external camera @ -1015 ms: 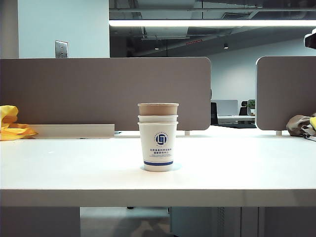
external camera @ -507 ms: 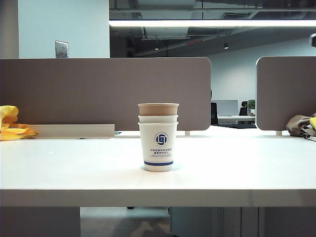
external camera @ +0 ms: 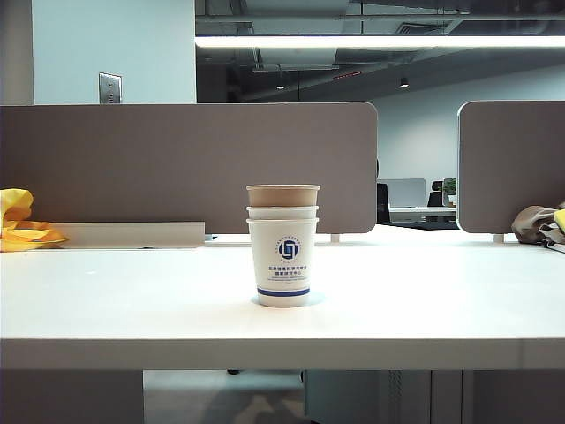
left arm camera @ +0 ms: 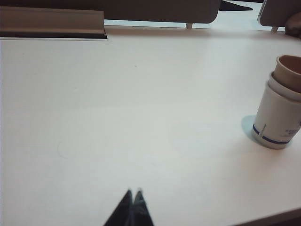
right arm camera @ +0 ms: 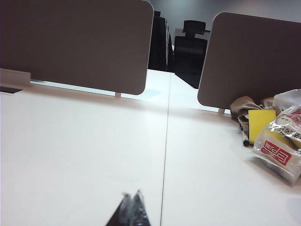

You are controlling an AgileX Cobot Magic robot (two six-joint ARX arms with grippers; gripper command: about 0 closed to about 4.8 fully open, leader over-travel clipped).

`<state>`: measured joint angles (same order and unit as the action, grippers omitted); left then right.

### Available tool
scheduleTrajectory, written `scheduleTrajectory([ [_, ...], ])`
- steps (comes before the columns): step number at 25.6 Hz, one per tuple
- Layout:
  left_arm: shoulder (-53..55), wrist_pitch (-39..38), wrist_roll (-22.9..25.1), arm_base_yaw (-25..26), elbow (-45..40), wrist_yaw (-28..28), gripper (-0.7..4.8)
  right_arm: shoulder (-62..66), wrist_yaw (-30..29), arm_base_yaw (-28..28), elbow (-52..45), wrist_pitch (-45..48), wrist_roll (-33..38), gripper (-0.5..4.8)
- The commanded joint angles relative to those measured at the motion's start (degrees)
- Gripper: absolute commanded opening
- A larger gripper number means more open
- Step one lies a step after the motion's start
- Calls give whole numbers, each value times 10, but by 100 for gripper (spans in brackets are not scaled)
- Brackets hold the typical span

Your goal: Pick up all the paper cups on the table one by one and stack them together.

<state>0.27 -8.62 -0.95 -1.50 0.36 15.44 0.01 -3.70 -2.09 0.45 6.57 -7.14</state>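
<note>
The paper cups (external camera: 282, 247) stand as one stack in the middle of the white table (external camera: 132, 309): a brown kraft cup on top, nested in two white cups with a blue band and logo. The left wrist view shows the same stack of paper cups (left arm camera: 280, 110) standing alone, well off to one side of my left gripper (left arm camera: 133, 192), which is shut and empty above bare table. My right gripper (right arm camera: 131, 194) is shut and empty too, over the table (right arm camera: 70, 155) near a seam between two desks. Neither gripper appears in the exterior view.
Grey-brown partition panels (external camera: 185, 163) run along the back of the table. A yellow cloth (external camera: 19, 225) lies at the far left. At the far right sit a cloth bundle (external camera: 540, 223), a yellow sponge (right arm camera: 261, 123) and snack packets (right arm camera: 282, 148).
A dark piece of the right arm at the upper right edge of the exterior view has slipped out of sight. The cup stack has not moved.
</note>
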Motion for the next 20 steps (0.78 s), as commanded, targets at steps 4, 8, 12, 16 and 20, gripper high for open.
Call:
scheduleTrajectory([
  [4,0,4,1,0,1,2,-5,1,1,0,-4,9,1,-1],
  [8,0,4,1,0,1,2,-5,1,1,0,-4,9,1,-1],
  [12,0,3,1,0,1,2,-5,1,1,0,-4,9,1,-1],
  [16,0,4,1,0,1,2,-5,1,-7,-1,-4,-6,1,-1],
  [20,0,22,25,1,1,-11,-5,1,-7,-2,-4,-39,13,-1],
])
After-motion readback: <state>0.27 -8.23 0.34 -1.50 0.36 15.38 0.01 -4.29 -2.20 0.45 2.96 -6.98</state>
